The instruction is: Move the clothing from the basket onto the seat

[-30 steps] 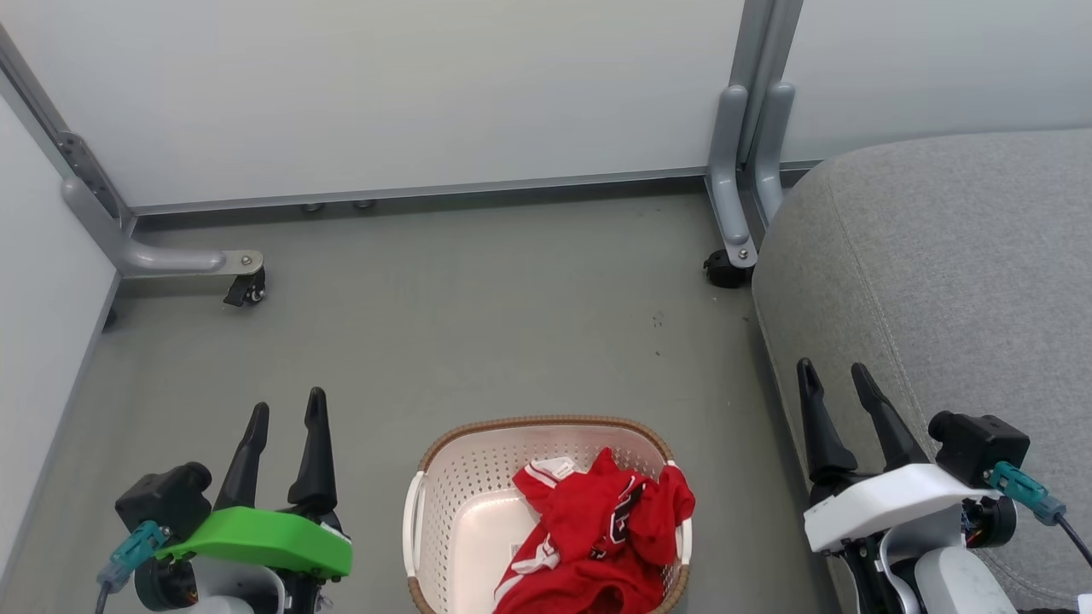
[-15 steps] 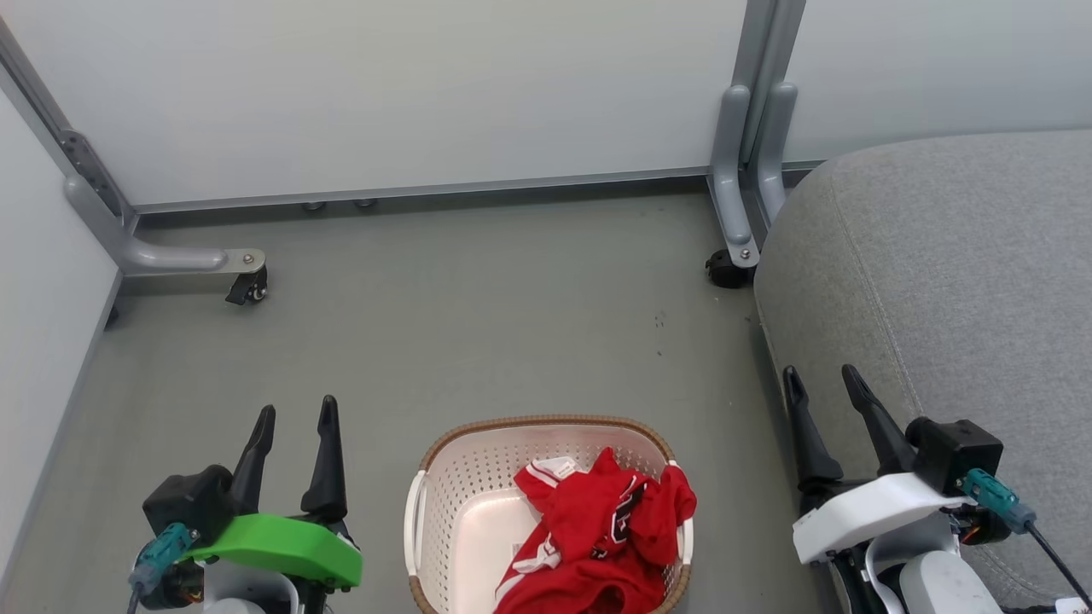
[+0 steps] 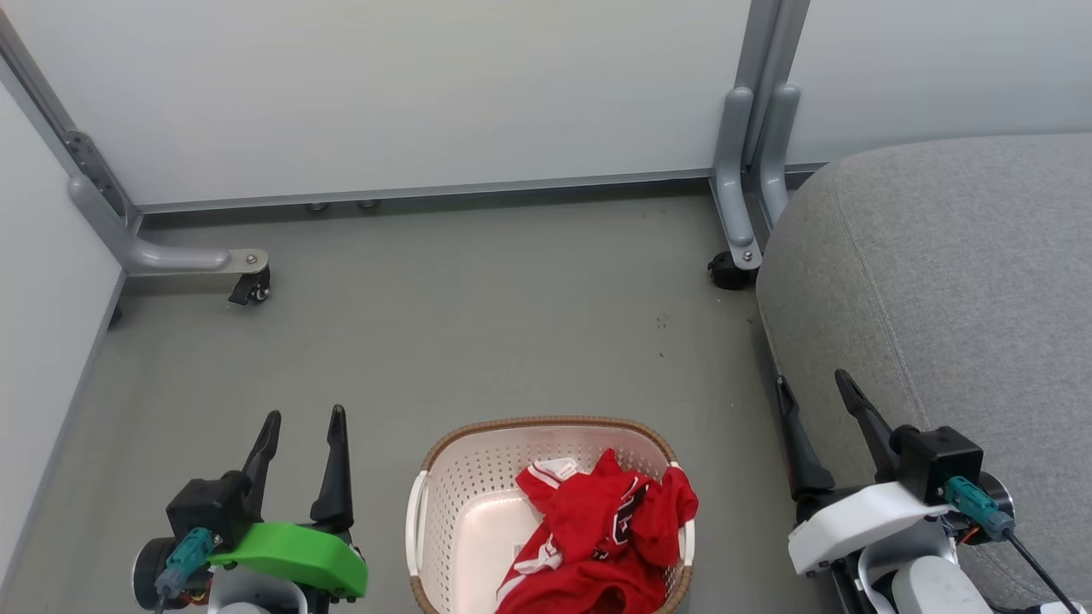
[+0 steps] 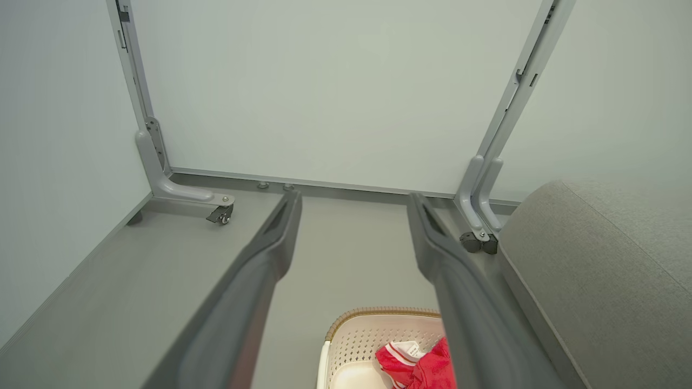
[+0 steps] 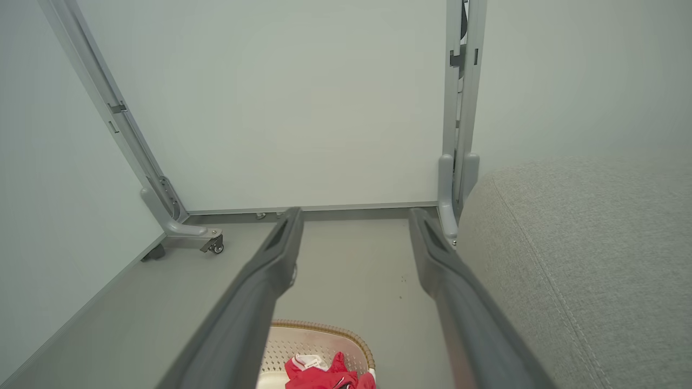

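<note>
The scene was lit brightly and evenly from above; only faint shadows were cast on the floor (image 3: 478, 290). A mild sheen was seen inside the basket (image 3: 452, 495). In the wrist views the partition posts (image 4: 519, 81) were splayed outward and the end effector fingers (image 4: 254, 286) slightly blurred.

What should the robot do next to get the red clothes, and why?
Probably lower the right hand toward the red clothing heaped in the right side of the basket. That hand is open, empty, and on the same side as the grey seat.
</note>
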### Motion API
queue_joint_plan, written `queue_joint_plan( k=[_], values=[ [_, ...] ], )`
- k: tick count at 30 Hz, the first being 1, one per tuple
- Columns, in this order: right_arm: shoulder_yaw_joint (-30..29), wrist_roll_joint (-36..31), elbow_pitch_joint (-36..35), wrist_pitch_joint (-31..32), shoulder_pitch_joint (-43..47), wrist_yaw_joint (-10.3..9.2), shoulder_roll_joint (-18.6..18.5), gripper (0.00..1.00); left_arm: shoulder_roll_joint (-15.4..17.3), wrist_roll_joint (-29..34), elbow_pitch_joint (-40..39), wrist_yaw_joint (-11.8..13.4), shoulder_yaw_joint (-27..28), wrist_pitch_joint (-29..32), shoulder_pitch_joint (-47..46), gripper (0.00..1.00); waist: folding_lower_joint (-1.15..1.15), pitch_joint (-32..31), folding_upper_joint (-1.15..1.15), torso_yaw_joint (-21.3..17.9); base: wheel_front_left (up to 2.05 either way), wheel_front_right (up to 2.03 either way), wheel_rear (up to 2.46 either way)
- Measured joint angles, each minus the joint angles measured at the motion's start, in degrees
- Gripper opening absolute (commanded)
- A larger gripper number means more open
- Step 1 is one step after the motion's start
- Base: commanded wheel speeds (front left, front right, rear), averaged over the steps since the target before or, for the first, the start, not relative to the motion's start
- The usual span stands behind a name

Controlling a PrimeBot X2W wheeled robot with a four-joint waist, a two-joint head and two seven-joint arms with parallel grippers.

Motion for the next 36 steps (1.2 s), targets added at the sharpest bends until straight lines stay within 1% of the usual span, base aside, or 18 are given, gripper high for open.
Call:
queue_joint_plan(
  k=[13,19,30,36],
  values=[
    [0.02,-4.2,0.15,-0.52,0.49,0.0,-0.01,1.0,-0.08,5.15,1.59,0.04,0.05,-1.32,-0.09,1.0,0.0,0.02,0.0,0.08,0.0,0.0,0.0],
    [0.08,-6.14,0.05,-0.85,0.52,0.01,-0.01,1.0,-0.08,6.54,1.93,0.34,-0.36,-1.85,-0.1,1.0,0.0,-0.01,0.0,0.14,0.0,0.0,0.0],
    [-0.15,-5.66,0.01,-0.86,0.6,0.01,-0.02,1.0,-0.09,6.45,2.33,0.88,-0.46,-2.09,-0.62,1.0,0.0,0.31,0.0,-0.2,0.0,0.0,0.0],
    [-0.2,-5.69,-0.78,-0.81,0.43,0.01,-0.02,1.0,-0.1,6.35,2.21,1.4,-0.64,-2.18,-0.99,1.0,0.0,1.23,0.0,-1.0,0.0,0.0,0.0]
  ],
)
